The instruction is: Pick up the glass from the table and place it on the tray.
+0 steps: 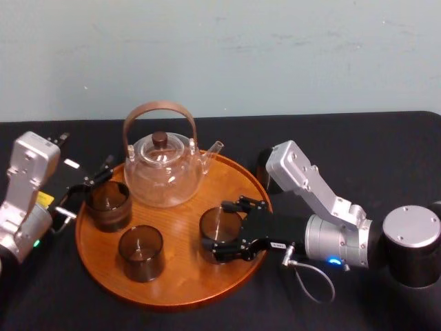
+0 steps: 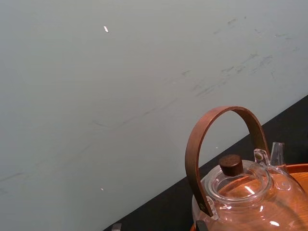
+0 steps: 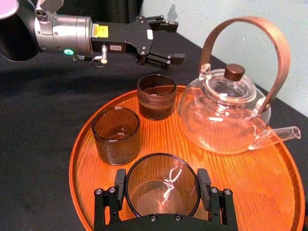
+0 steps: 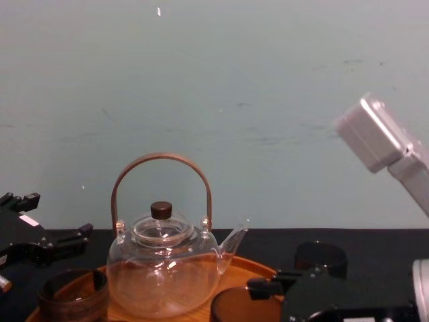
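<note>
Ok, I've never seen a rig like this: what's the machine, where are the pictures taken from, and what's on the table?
It is a robot with two arms, each ending in an end effector. One camera looks down from its head, one forward from its chest, and one sits on each wrist. On the black table stands a round wooden tray carrying a glass teapot and three dark glasses. The right end effector is shut on the right glass, on the tray's right part. The left end effector is open, just beyond the tray's left edge, near the left glass. The front glass stands free.
</note>
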Controlling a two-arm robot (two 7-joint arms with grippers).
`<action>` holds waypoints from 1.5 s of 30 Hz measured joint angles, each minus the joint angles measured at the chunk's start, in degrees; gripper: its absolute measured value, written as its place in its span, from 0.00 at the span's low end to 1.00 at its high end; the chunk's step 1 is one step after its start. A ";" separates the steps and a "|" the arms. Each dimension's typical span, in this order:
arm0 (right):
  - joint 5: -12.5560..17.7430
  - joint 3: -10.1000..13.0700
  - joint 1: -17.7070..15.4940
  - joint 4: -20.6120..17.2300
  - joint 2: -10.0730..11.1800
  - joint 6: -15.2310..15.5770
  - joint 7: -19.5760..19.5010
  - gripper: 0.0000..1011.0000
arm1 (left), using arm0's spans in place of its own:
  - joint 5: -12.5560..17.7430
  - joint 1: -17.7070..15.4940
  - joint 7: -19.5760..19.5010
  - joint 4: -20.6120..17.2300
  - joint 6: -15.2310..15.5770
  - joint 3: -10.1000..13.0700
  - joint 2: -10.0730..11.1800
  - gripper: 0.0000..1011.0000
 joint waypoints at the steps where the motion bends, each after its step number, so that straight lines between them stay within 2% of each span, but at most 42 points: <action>1: 0.13 -0.18 0.14 0.51 -0.08 -0.19 0.14 0.90 | 0.00 0.00 0.00 0.00 0.00 0.00 0.00 0.99; 19: 0.79 -1.92 1.09 5.17 -1.11 -1.70 0.60 0.90 | 0.00 0.00 0.00 0.00 0.00 0.00 0.00 0.99; 45: -0.45 -2.35 0.68 5.87 -1.21 -1.37 -0.81 0.90 | 0.00 0.00 0.00 0.00 0.00 0.00 0.00 0.99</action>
